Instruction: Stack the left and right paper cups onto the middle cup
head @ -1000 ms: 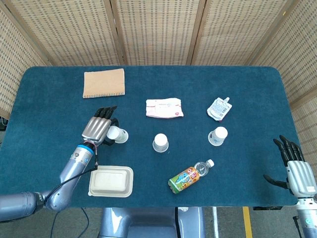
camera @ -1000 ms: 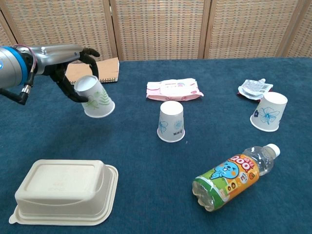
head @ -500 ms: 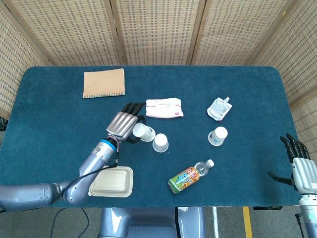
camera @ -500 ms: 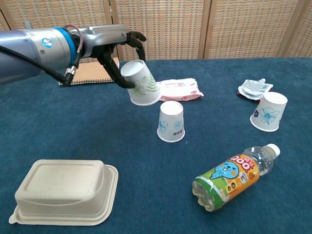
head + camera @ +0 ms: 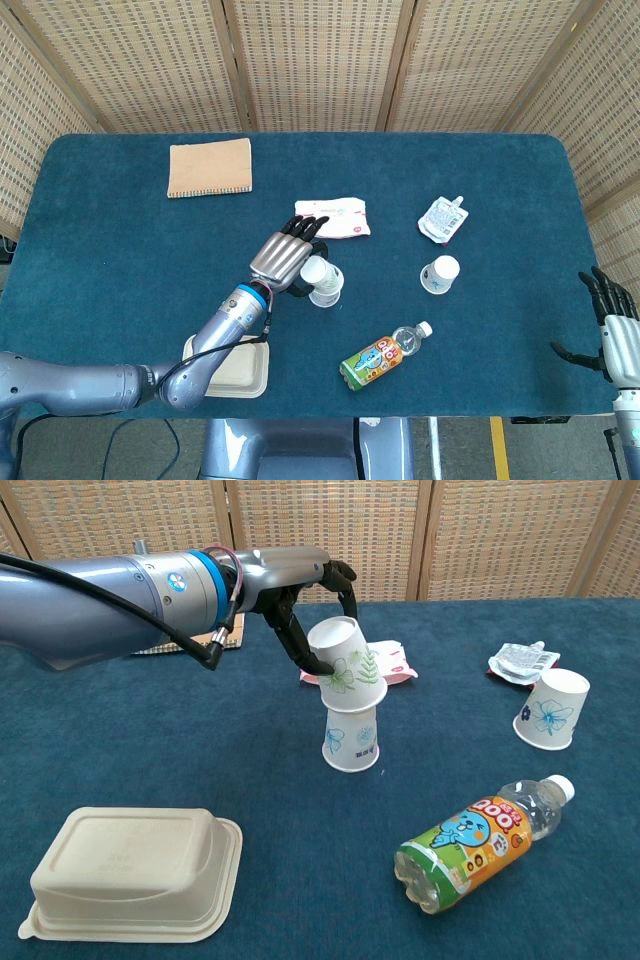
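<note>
Head view: My left hand (image 5: 285, 258) sits just left of frame centre, its fingers wrapped round the leaf-print paper cup (image 5: 314, 271). That cup is directly over the middle paper cup (image 5: 327, 288), overlapping it; from this angle I cannot tell how far it is seated. The right paper cup (image 5: 440, 273) stands upside down, right of centre, well apart from the other two. My right hand (image 5: 618, 338) is at the lower right edge of the frame, off the worktop (image 5: 100, 240), fingers spread and holding nothing. A tan notebook (image 5: 209, 167) lies upper left, a pink wipes packet (image 5: 332, 218) just above centre, a drink pouch (image 5: 441, 217) to the upper right, a colourful plastic bottle (image 5: 384, 356) lies on its side lower centre, and a beige lidded food container (image 5: 232, 368) sits lower left, partly under my left forearm.

Chest view: My left hand (image 5: 305, 605) grips the leaf-print paper cup (image 5: 346, 668) upside down and tilted, its rim meeting the upturned base of the middle paper cup (image 5: 351, 738). The right paper cup (image 5: 550, 710), printed with a blue flower, stands at the right edge, leaning slightly. The plastic bottle (image 5: 480, 842) lies lower right; the food container (image 5: 135, 870) is lower left. My right hand is outside this view.
</note>
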{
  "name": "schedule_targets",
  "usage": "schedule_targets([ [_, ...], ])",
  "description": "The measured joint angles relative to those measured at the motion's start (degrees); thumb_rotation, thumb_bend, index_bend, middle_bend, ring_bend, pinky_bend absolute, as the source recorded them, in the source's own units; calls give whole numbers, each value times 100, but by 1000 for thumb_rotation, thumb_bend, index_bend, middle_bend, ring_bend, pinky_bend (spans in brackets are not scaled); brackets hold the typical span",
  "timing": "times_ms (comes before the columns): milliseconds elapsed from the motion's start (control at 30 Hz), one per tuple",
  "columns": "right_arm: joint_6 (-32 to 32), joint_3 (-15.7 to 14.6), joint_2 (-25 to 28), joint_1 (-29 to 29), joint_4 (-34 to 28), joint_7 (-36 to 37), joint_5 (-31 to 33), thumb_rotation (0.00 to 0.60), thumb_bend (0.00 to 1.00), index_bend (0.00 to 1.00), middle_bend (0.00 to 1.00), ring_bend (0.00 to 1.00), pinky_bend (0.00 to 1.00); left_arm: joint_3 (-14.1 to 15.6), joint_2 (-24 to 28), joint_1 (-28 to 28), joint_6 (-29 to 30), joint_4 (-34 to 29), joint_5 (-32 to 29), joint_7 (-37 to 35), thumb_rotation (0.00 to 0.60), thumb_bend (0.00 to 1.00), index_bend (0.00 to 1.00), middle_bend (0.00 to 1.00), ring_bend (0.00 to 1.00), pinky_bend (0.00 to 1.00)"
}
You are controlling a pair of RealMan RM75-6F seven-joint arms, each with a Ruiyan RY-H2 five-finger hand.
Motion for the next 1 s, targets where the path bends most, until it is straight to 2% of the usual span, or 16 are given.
schedule_targets([
  [100, -4, 6, 8, -5, 6, 33, 6, 600, 54, 79, 0, 0, 0, 19, -77, -68, -21, 90, -131, 32, 600, 262, 111, 0, 0, 0],
  [167, -3, 17, 13, -9, 14, 59, 21, 600, 54, 79, 0, 0, 0, 46, -112, -109, -53, 145, -221, 65, 600, 242, 64, 0, 0, 0],
  [400, -44, 19, 14, -5, 39, 89, 28, 600, 54, 83, 0, 0, 0, 186, -163, -184, -23, 227, -406, 183, 600, 241, 59, 0, 0, 0],
  [600, -29, 5, 4, -5, 18, 31, -13, 600, 54, 83, 0, 0, 0, 257, -21, -41, 141, 65, -297, 63, 600, 239, 49, 0, 0, 0],
  [767, -53, -12, -11, 4, 4, -46, -27, 600, 54, 83, 0, 0, 0, 466, 264, 288, 539, -193, 41, -36, 600, 239, 14, 0, 0, 0],
  [1000, -20, -45, -47, 16, -55, -236, -116, 600, 54, 86, 0, 0, 0, 1019, 921, 1125, 1502, -742, 707, -225, 600, 242, 0, 0, 0, 0],
])
